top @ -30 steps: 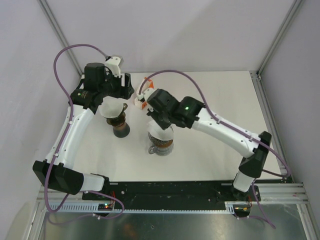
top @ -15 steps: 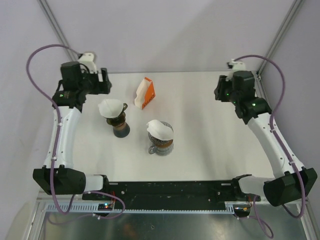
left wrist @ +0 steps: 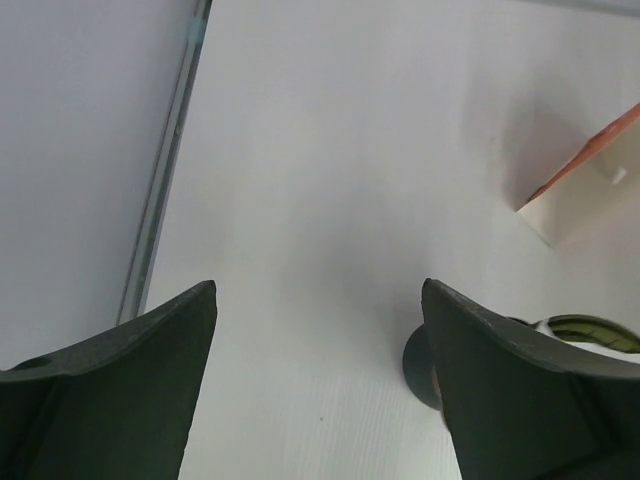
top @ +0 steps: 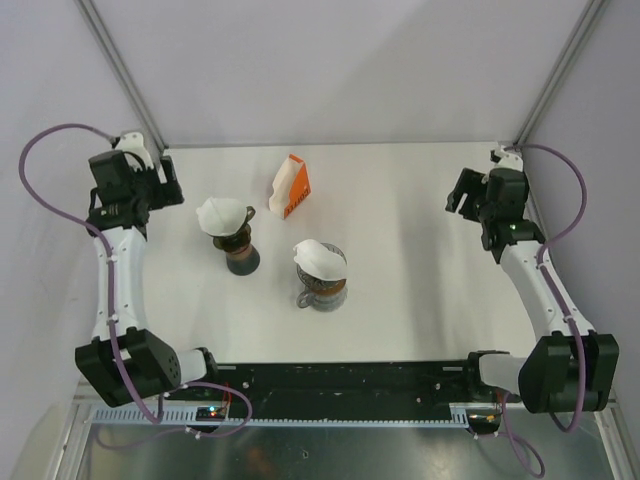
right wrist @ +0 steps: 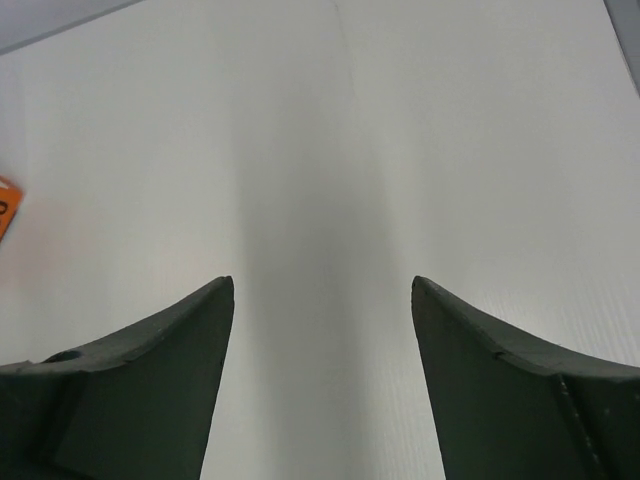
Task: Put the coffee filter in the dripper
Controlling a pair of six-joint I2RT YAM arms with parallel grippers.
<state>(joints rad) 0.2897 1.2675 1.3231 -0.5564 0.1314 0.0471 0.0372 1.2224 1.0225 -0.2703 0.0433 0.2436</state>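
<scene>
Two dark drippers stand on the white table, and a white coffee filter sits in each. The left dripper carries a filter. In the centre dripper the filter lies tilted. My left gripper hangs open at the far left, apart from the left dripper; between its empty fingers is bare table, with the dripper's dark base beside the right finger. My right gripper is open at the far right, with nothing between its fingers.
An orange and white filter box lies on its side behind the drippers; it also shows in the left wrist view. Grey walls and metal corner posts close in the table at the back and sides.
My right gripper let go over the centre dripper, opened and swung out to the far right. My left gripper drew back from the left dripper to the far left.
</scene>
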